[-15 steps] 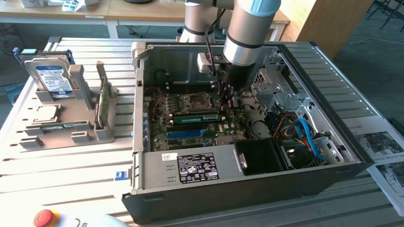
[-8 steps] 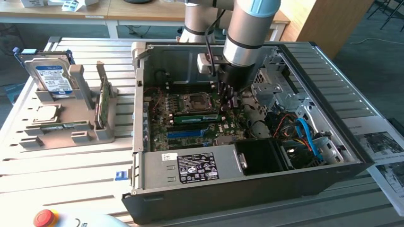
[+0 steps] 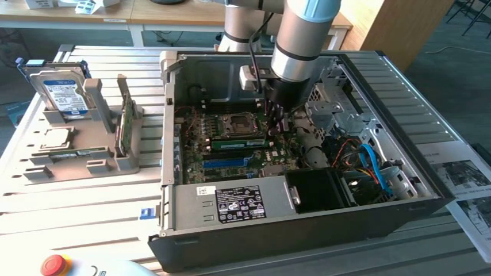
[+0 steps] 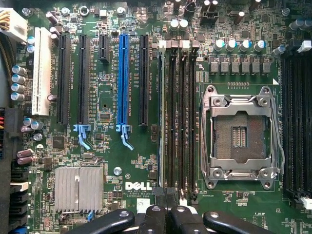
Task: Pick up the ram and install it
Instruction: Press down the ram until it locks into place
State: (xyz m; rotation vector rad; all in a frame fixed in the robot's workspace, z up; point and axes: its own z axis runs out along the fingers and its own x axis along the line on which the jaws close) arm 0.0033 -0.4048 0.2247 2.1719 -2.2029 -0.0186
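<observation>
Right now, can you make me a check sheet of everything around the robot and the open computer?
Surface: pale slatted metal table carrying an open black computer case.
Job's things: long thin green ram stick inside the case, on the green motherboard beside the silver processor socket.
Clutter: grey plastic holder with a blue-labelled hard drive, a square silver chip and a wider green card.
Grippers: black gripper shut, low over the black memory slots; it holds nothing.
Cables: blue cable inside the case.
Surroundings: wooden desks, printed papers, red button.
</observation>
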